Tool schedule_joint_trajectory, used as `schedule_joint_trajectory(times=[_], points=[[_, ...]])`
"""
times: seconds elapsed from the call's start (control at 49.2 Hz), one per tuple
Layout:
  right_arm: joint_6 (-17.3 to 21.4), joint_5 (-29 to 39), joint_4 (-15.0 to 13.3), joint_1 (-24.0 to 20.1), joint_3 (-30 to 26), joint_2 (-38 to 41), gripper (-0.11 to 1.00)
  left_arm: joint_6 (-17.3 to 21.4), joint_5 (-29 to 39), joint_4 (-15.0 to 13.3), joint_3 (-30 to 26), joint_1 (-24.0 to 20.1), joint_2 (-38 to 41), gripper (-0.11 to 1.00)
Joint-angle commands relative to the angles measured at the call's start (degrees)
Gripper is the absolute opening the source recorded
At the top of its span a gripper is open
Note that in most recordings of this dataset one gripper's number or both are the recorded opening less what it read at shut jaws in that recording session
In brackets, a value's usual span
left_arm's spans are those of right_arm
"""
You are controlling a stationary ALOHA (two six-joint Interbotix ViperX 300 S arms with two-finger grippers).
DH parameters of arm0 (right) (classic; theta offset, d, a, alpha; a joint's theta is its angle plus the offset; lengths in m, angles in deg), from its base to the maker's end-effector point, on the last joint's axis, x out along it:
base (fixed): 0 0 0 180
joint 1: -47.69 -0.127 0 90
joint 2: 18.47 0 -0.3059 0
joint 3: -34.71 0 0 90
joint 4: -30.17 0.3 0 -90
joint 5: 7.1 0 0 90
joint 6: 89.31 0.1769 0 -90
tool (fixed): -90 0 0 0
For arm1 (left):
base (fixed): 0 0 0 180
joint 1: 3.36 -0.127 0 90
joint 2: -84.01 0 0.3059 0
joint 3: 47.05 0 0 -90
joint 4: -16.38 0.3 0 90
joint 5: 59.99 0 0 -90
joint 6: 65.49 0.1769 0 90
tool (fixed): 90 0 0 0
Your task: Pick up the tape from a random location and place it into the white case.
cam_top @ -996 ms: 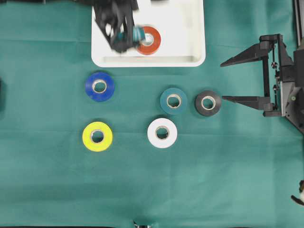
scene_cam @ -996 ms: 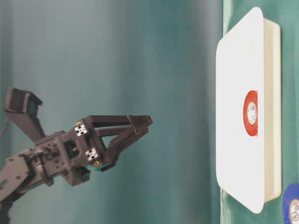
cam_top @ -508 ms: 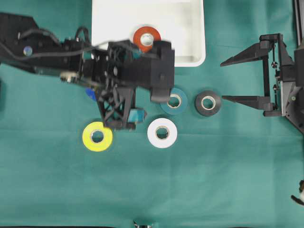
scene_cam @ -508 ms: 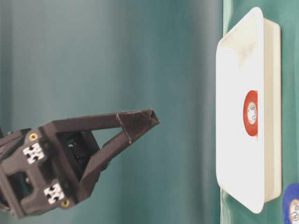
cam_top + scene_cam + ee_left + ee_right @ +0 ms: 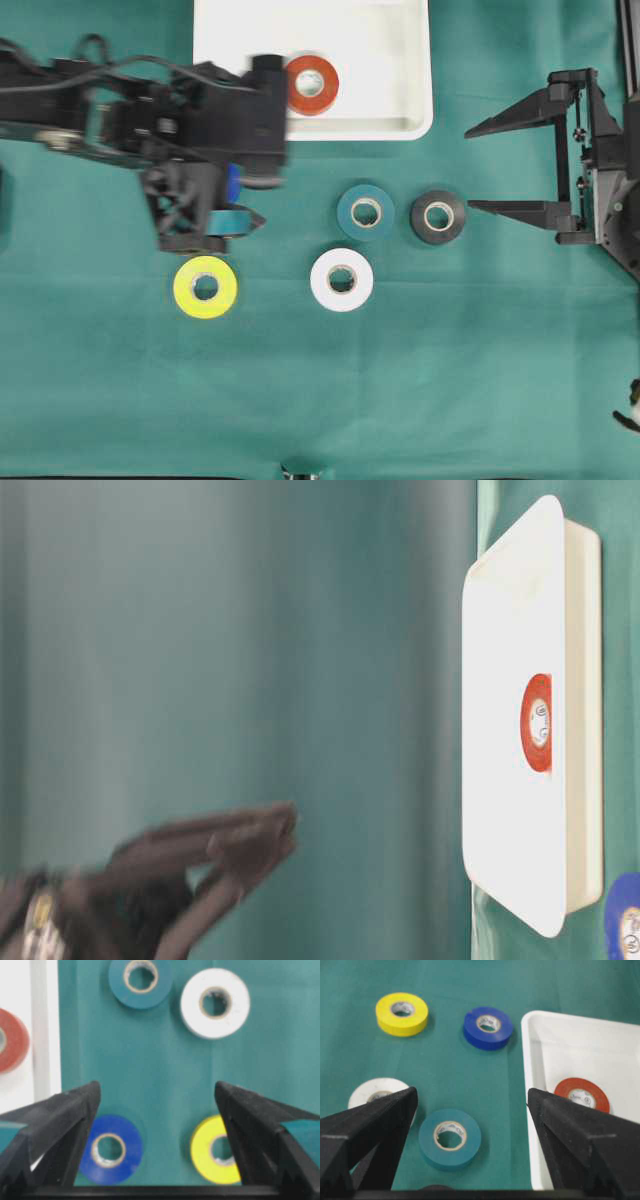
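Green cloth covers the counter, all rolls lie flat on it.

L to R, overhead view: left end effector jaws spread wide, empty, hanging over the blue roll. Overhead the arm hides most of blue; wrist cam shows it just inside one finger, w/ yellow roll just inside the other finger. Blue is nearest the case, so prob the next pick, but can't be sure. Then white roll, teal roll, black roll, all apart from each other. White case at top edge, red roll already flat inside near its front rim. Right end effector parked at right, jaws spread, empty, one finger tip near black.

To do the pick well:
- centre jaws on one roll only. Blue + yellow both sit in the gap now, so shift toward blue before dropping
- straddle the outer wall across its diameter, come down square
- close, lift clear of the case rim, drop in a bare spot away from red

Left arm looks motion-blurred, wait till it settles before descending.
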Motion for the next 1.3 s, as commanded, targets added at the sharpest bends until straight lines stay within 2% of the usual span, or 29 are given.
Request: schedule_joint_trajectory(times=[0.0, 0.203, 0.427, 0.63, 0.955, 1.057, 1.281], points=[[0.00, -0.09, 0.00, 0.00, -1.76, -0.09, 0.90, 0.09, -4.31, -0.09, 3.96, -0.18, -6.24, 0.98], [0.00, -0.09, 0.00, 0.09, -1.85, -0.09, 0.90, 0.09, -11.16, 0.00, 15.64, -1.23, -18.90, 0.98], [0.00, -0.09, 0.00, 0.09, -2.02, -0.09, 0.90, 0.09, -15.47, 0.00, 25.31, -1.93, -30.32, 0.98], [0.00, -0.09, 0.00, 0.09, -1.93, -0.09, 0.90, 0.09, -19.42, -0.09, 33.22, -2.02, -35.33, 0.98], [-0.09, -0.26, -0.09, 0.09, -0.97, 0.35, 0.90, 0.09, -31.38, -0.44, 46.49, -2.11, -44.74, 0.98], [-0.09, -0.79, -0.09, 0.09, -0.62, 0.44, 0.90, 0.09, -32.43, -0.44, 48.52, -2.02, -46.67, 0.98], [-0.26, -1.14, -0.09, 0.09, -0.62, 0.35, 0.90, 0.26, -32.61, -0.44, 48.78, -2.02, -47.02, 0.98]])
